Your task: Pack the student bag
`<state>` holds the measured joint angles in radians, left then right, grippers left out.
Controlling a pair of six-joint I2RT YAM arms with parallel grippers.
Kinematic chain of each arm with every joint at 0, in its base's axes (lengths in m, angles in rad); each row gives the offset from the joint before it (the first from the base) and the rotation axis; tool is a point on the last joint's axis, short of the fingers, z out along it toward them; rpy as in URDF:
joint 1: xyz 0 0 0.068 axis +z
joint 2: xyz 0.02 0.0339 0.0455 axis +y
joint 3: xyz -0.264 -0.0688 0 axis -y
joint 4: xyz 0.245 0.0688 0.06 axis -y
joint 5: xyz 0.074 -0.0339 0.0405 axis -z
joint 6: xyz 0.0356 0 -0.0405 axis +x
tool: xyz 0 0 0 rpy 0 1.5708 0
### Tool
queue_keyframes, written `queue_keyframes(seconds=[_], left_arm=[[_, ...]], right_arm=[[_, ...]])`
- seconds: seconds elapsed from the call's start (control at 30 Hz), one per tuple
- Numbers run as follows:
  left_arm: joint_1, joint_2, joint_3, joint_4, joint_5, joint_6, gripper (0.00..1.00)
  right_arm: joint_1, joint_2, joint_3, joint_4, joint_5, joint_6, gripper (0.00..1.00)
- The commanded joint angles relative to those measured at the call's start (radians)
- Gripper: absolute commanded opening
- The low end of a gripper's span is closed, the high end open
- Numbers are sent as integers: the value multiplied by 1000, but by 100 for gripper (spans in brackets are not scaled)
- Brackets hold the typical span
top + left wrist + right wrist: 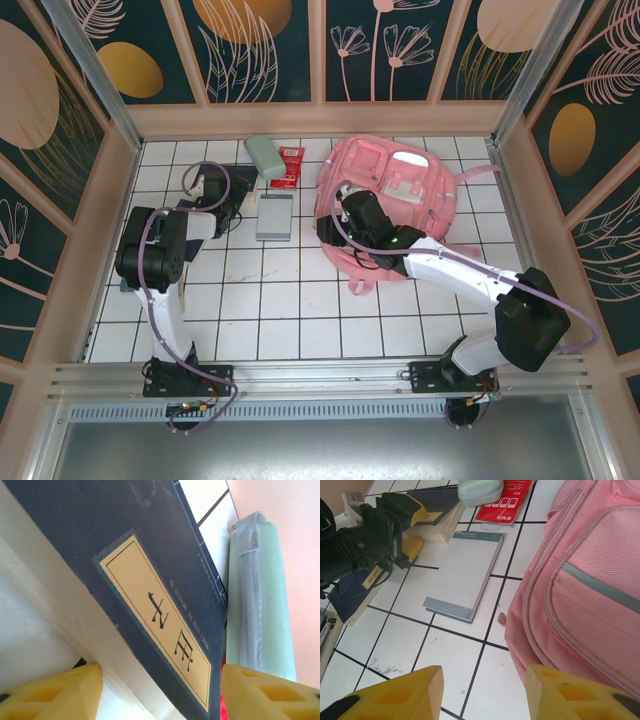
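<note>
The student bag [400,195] lies upper right of centre on the tabletop [260,310]. The left end effector [160,690] straddles the dark blue book [100,540]; it is not yet clamped. The right end effector [480,695] stands half-wide and empty. Risk: with a shallow edge hold, the book may pivot and drop.

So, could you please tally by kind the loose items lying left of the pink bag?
Dark blue books: 2
Grid notepad: 1
Pale green case: 1
Red packet: 1
Total: 5
Not counted: a cut-off thing at the far left.
</note>
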<state>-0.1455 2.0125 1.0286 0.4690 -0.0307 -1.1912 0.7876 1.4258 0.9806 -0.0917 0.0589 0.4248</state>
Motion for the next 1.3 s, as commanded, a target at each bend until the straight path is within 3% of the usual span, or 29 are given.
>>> queue_keyframes(seconds=[0.0, 0.17, 0.2, 0.7, 0.93, 0.97, 1.03, 1.07, 1.27], left_arm=[[6, 43, 14, 18, -3, -33, 48], [6, 4, -39, 17, -30, -39, 4], [7, -11, -50, 12, -36, -36, 0], [6, -329, -407, -214, -39, 143, 0], [5, -477, -576, -150, 53, 207, 0], [5, -487, -579, -120, 77, 210, 7], [5, -479, -562, -71, 126, 217, 22], [2, -459, -544, -49, 146, 217, 24], [-56, -307, -435, 30, 171, 218, 19]], right_arm=[[4, 2, -13, 36, 4, 9, 47], [4, 8, -13, 40, 1, 12, 47], [5, 11, -15, 43, -2, 14, 47], [46, 62, 6, 91, -30, 5, 47], [87, 153, 61, 113, -39, -6, 46], [92, 164, 72, 111, -39, -7, 46], [97, 178, 87, 104, -39, -8, 46], [100, 179, 90, 102, -40, -6, 46], [104, 165, 80, 89, -21, 2, 46]])
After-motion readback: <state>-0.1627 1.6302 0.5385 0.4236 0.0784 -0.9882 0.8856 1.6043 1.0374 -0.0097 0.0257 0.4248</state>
